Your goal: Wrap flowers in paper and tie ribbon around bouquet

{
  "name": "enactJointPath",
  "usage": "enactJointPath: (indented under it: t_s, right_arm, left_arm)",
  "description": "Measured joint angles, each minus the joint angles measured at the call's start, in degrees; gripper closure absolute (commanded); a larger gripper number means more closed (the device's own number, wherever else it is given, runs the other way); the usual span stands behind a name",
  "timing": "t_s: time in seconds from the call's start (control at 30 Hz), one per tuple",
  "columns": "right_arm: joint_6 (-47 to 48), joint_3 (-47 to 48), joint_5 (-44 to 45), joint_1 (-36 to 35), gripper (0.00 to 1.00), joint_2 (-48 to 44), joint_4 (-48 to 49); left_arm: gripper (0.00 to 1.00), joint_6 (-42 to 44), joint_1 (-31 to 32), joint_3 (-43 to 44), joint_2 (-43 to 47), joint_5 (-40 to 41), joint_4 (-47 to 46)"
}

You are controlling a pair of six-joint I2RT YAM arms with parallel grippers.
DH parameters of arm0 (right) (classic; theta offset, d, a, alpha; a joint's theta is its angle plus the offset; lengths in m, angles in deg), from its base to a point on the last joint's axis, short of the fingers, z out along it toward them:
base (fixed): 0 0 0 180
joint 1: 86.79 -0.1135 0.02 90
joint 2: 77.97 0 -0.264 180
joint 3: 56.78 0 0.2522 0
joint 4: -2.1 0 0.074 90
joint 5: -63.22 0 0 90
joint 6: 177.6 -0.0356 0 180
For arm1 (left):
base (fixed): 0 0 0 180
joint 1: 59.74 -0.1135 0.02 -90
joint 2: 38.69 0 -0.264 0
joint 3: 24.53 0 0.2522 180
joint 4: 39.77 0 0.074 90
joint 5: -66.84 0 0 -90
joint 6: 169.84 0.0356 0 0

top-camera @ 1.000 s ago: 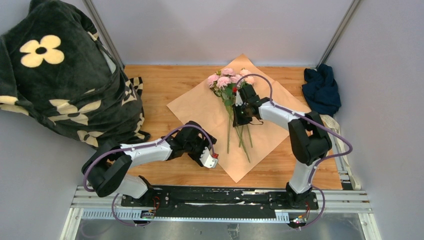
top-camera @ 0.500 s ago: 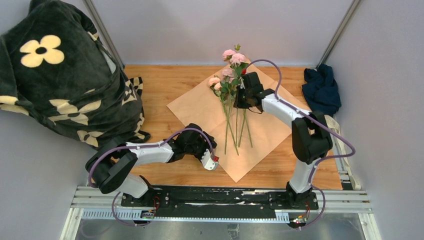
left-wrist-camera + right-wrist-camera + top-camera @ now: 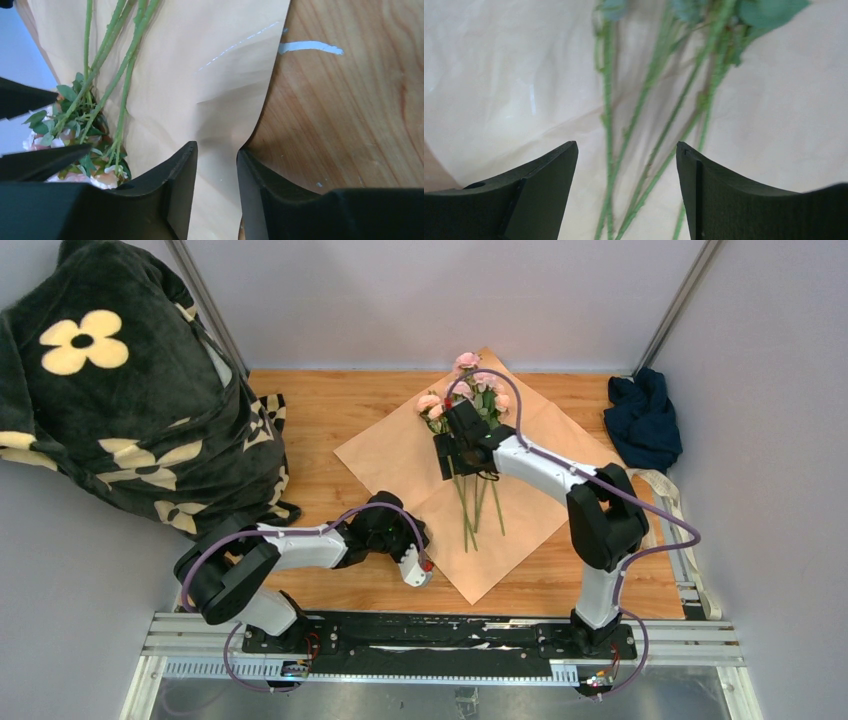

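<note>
Table (image 3: 320,410): flowers (image 3: 432,404) on paper (image 3: 390,455) | left end effector (image 3: 216,150): part-spread astride paper edge | right end effector (image 3: 626,146): spread above paper

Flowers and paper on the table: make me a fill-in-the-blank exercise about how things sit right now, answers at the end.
1. The flowers lie on the paper with its ____ face up.
2. Their blooms point toward the ____ edge of the table.
3. The right gripper has its jaws ____ over the stems.
4. The left gripper straddles the paper's ____.
Missing words: tan; far; open; edge.
</note>
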Motion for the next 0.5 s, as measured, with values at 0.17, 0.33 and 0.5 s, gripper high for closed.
enactJointPath:
  t_s: [0.17,0.33,0.5]
  right_arm:
    - [2.3,-0.5,0.0,-2.5,0.26,3.8,1.2]
    - [3.8,-2.1,2.3,-1.7,0.42,7.1,2.4]
    - [3.6,-2.8,6.3,-1.5,0.44,7.2,4.1]
  left_arm:
    - [0.75,-0.2,0.0,0.1,-0.9,-0.2,-0.3]
    - [1.0,-2.9,0.3,0.3,-1.2,-0.1,0.8]
    - [1.0,-5.6,1.2,0.3,-1.2,0.7,1.1]
